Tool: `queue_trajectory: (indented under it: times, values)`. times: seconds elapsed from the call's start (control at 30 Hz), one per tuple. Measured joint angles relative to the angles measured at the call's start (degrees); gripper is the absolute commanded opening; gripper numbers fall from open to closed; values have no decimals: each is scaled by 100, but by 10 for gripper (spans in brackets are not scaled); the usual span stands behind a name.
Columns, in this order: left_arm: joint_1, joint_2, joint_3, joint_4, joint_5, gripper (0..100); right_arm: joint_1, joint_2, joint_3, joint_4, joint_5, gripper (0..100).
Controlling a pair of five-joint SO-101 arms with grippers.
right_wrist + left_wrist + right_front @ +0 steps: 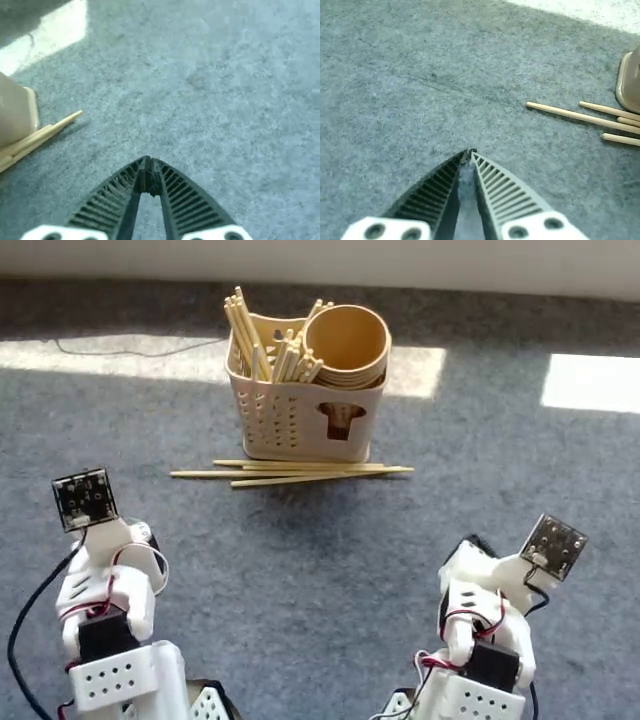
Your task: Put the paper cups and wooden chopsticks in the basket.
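Firstly, basket (300, 425): you are seeing it standing upright at the far middle of the worktop (400, 540), partly in a patch of sunlight (590, 382).
Paper cups (346, 340): they are sitting nested in one stack inside the basket, at its right side, with the mouth facing up.
Chopsticks in the basket (262, 345): a bundle is standing tilted in the left part, just beside the cups, with the ends sticking out above the rim.
Loose chopsticks (300, 472): several are lying flat just in front of the basket's near wall, running left to right.
Left arm (105, 590): it is moving at the near left, well apart from the basket.
Left jaws: they are pressing together at the tips and pinching nothing, over bare carpet.
Right arm (490, 610): it is moving at the near right, also well apart from the basket.
Right jaws: they are pressing together too, and holding nothing.
Worktop: a grey carpet is covering it.
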Motion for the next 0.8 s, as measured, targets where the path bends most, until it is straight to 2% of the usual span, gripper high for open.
queue_trajectory:
  times: [0.13, 0.23, 0.4, 0.53, 0.8]
  values:
    - [-193, -826, 642, 176, -35, 9, -554, 0, -484, 0, 448, 5]
    - [-246, -1301, 844, 387, -422, 7, -1002, 0, -835, 0, 624, 5]
    - [-255, -1327, 844, 404, -580, 7, -1626, 202, -1521, -88, 941, 5]
    - [-255, -1327, 844, 404, -580, 7, -1767, 1204, -1943, -747, 1011, 5]
    - [-255, -1327, 853, 404, -615, 7, -1785, 4185, -2549, -2629, 1011, 5]
